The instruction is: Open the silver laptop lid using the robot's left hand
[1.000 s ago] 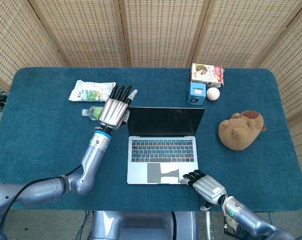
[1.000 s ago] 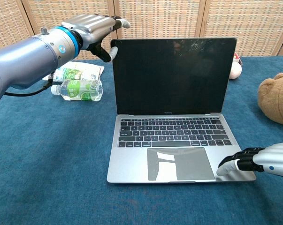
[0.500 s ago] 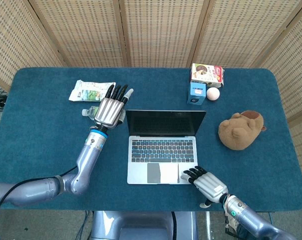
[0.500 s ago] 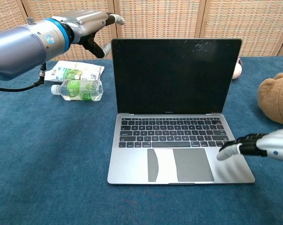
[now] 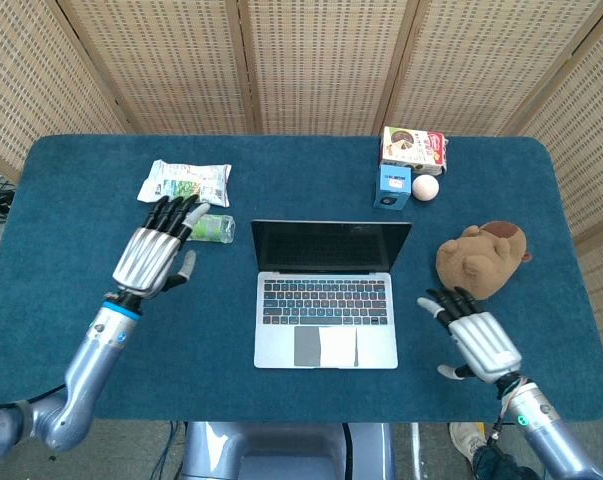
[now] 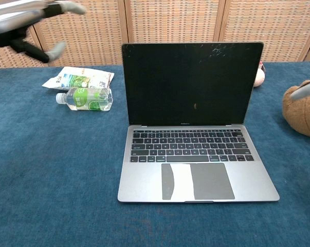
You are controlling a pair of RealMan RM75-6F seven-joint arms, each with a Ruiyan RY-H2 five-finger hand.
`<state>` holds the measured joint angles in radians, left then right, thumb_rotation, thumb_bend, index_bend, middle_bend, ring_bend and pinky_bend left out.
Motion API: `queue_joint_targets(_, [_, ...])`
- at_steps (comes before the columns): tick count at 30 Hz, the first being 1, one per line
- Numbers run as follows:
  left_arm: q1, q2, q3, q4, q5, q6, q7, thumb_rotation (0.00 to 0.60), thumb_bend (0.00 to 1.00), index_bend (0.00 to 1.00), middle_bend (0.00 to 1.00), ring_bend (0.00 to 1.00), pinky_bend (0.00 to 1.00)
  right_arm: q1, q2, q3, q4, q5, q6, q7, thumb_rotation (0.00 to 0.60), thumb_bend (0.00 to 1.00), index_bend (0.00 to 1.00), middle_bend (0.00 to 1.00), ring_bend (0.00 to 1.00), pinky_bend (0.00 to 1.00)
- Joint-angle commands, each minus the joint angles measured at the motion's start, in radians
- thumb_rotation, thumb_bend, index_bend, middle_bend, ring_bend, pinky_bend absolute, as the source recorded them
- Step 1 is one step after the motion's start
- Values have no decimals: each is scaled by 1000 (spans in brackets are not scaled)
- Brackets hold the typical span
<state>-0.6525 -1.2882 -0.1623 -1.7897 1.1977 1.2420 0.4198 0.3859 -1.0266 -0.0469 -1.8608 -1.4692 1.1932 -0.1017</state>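
The silver laptop (image 5: 325, 305) (image 6: 196, 149) stands open in the middle of the blue table, its dark screen upright and its keyboard showing. My left hand (image 5: 159, 256) (image 6: 29, 23) hovers well to the laptop's left with fingers spread, holding nothing. To the right of the laptop, near the table's front, my right hand (image 5: 473, 334) is also off it, fingers apart and empty. Only a fingertip of the right hand (image 6: 305, 90) shows at the chest view's right edge.
A green-labelled bottle (image 5: 211, 228) (image 6: 85, 98) and a snack packet (image 5: 185, 182) (image 6: 78, 78) lie left of the screen. A brown plush toy (image 5: 483, 258) (image 6: 302, 107) sits to the right. A blue box (image 5: 393, 185), a ball (image 5: 425, 187) and a carton (image 5: 415, 148) stand behind.
My left hand has pulled back from the lid's top left corner, out to the left and higher. My right hand has lifted off the palm rest and moved right, clear of the laptop.
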Motion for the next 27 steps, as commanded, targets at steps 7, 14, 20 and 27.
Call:
queue_joint_targets(7, [268, 134, 177, 60, 174, 235, -209, 537, 515, 0, 0, 0, 0, -120, 2, 68, 72, 111, 165, 8, 600, 53, 115, 76, 0, 0])
queue_joint_targets(14, [401, 123, 224, 86, 196, 337, -256, 536, 472, 0, 0, 0, 0, -158, -39, 95, 82, 148, 226, -56, 600, 53, 92, 60, 0, 0])
queue_joint_targets(20, [457, 115, 249, 75, 231, 360, -273, 536, 473, 0, 0, 0, 0, -179, -54, 103, 79, 150, 250, -78, 600, 53, 91, 60, 0, 0])
queue_joint_targets(27, [469, 104, 248, 60, 264, 334, -262, 536, 478, 0, 0, 0, 0, -199, -68, 114, 84, 159, 265, -80, 600, 53, 91, 60, 0, 0])
